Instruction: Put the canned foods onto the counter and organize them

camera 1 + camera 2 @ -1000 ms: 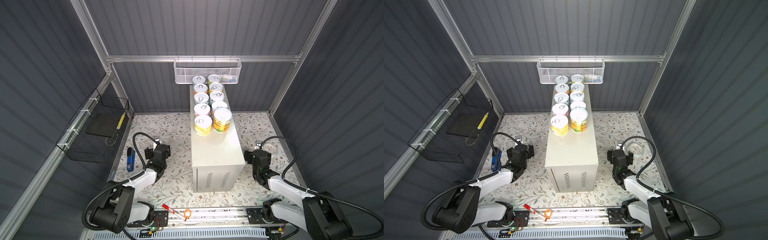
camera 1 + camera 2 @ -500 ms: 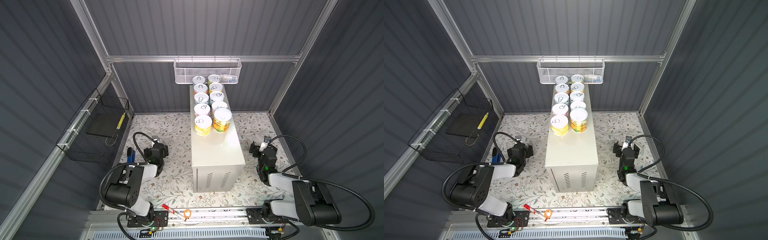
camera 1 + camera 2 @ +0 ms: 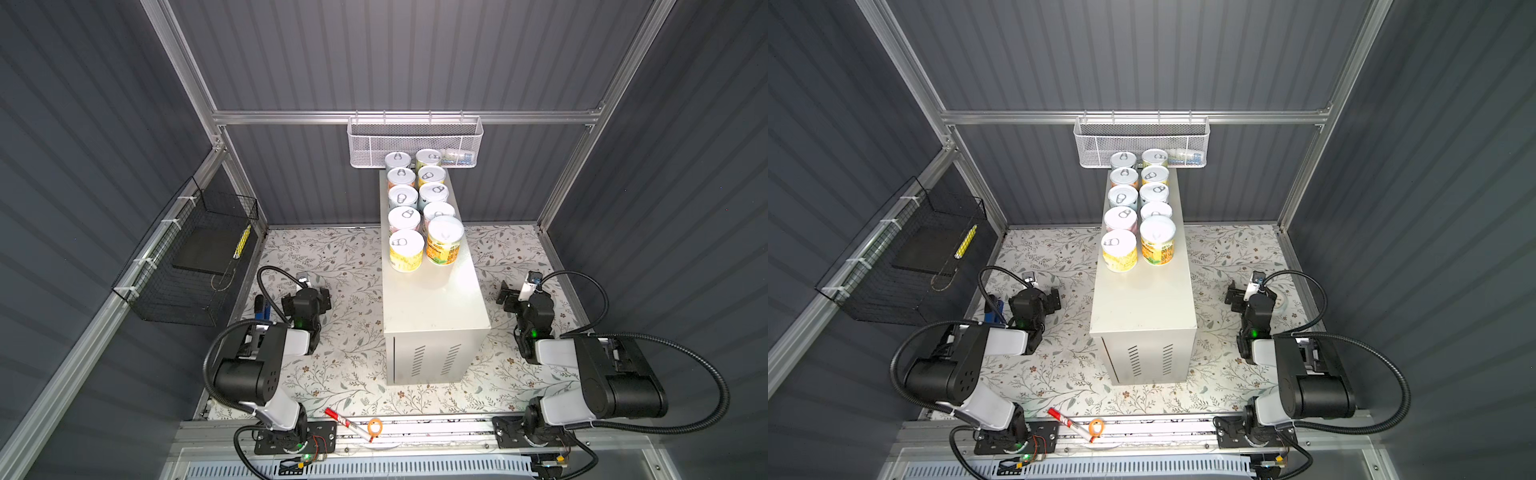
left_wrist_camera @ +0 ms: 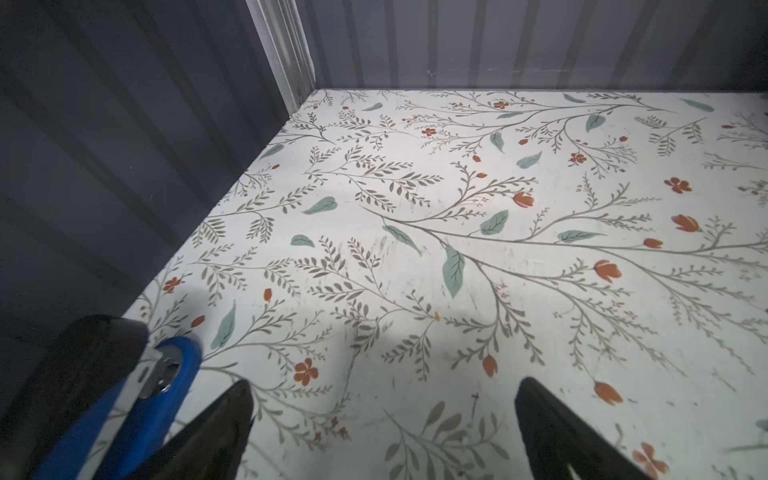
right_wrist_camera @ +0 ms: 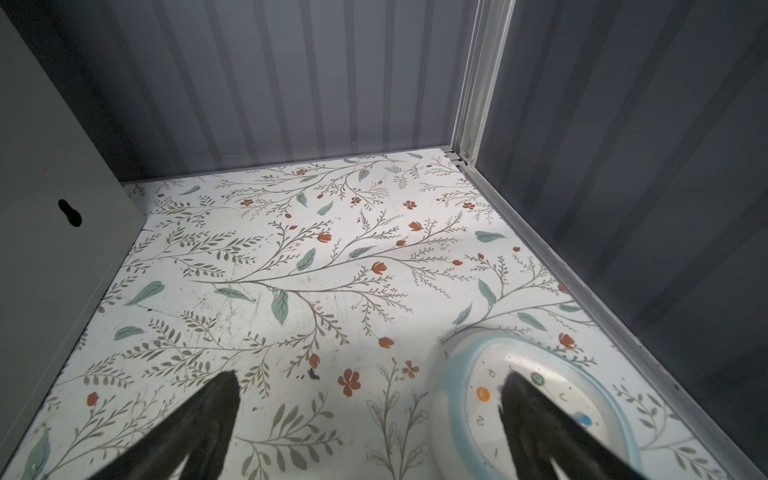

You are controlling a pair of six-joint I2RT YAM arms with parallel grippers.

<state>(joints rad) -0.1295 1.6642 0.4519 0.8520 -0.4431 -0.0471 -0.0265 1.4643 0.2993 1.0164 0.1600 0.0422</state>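
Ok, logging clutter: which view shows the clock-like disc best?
Right wrist view: the disc sits close, markings visible, partly behind a finger. A top view shows a sliver by the right arm; left wrist, nothing.

Desk (image 3: 432, 299): cream-beige. Cans (image 3: 402, 198): silver lids; yellow, green and pale-blue labels. Floor (image 3: 345, 270): white, green-leaf and red-flower print.

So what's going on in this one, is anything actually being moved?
Nothing is being handled right now. Ten canned foods stand upright in two rows on the far half of the counter. Both arms are folded low on either side of it, over the floral surface. The left end effector and right end effector are open and empty. I can see no can off the counter, so the job looks about done.
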